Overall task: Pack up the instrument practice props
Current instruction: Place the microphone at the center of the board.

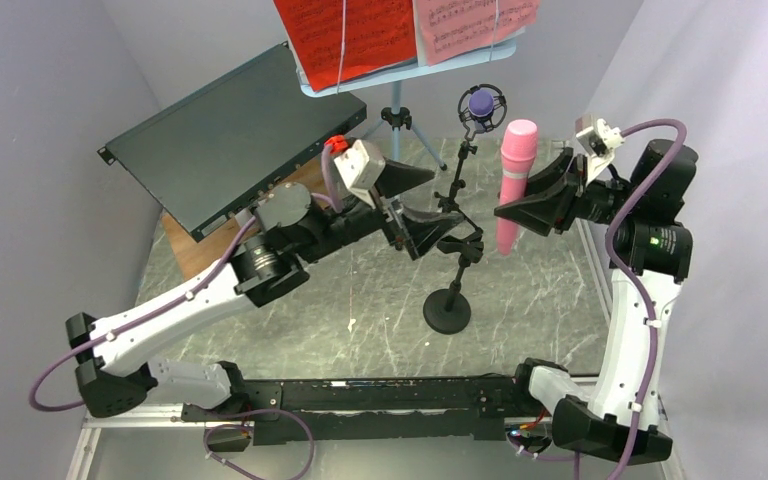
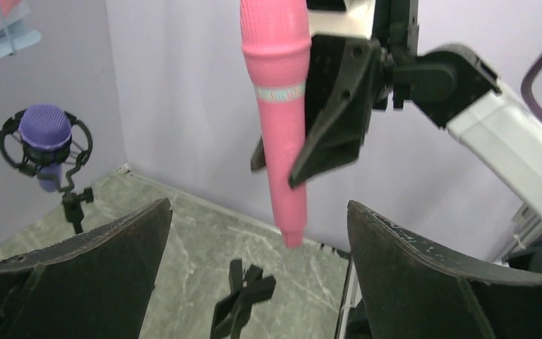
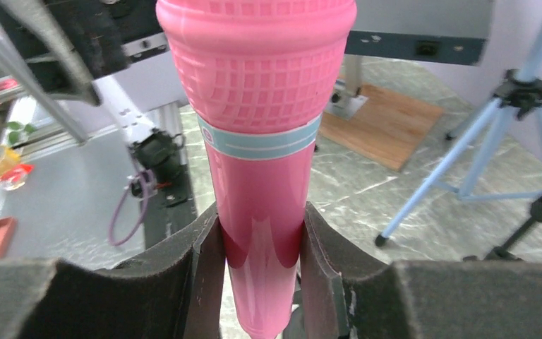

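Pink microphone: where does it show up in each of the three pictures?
Top view: pink microphone, upright, right of centre.
Left wrist view: upper centre, head at the top edge.
Right wrist view: centre, close up.
Shared landmark: the right pincer clamped on it.

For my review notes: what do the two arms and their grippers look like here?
The left arm and right arm have white links between round black joints. The left gripper and right gripper each carry two broad black wedge-shaped fingers. A purple cable loops along each arm, and a small green light glows on the right arm.
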Motion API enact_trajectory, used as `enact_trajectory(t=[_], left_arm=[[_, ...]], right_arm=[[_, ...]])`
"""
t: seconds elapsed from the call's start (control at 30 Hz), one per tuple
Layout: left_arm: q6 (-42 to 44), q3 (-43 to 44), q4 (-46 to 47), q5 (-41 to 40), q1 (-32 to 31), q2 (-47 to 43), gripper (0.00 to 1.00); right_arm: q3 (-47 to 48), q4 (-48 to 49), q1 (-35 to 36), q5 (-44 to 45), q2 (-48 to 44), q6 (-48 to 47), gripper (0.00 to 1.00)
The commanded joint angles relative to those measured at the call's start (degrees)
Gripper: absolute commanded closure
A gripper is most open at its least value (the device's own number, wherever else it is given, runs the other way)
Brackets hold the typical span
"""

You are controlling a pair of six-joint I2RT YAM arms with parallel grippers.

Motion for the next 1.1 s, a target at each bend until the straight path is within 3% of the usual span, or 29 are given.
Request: enact_trajectory(t=[0.0,0.17,0.7,0.87,1.07], left_arm=[[6.05,-3.32,-6.58,-0.61,-0.03,-4.76,0.01],[6.59,-7.70,-9.30,-1.90,-0.03,-8.12,0.01],[5.17,-20.65,-9.56,-9.05,-0.03,-14.86,0.00],[3.75,-24.37,-9.14,-10.61,-0.03,-17.00,0.00],[2.33,-27.01,-9.10,-11.92,-0.03,-18.95,0.00]], right_arm=[[6.26,-6.29,-1.88,8.94,1.61,-7.15,0.99],[6.31,-5.41,-2.30,23.66,2.39,-6.55,0.99],[-15.76,9.50,-3.10,52.98,2.49,0.12,0.99],[-19.61,12.14,-3.02,58.22,9.83,0.57,0.98],[-17.63,15.16,-2.23,61.18,23.02,2.24,0.96]])
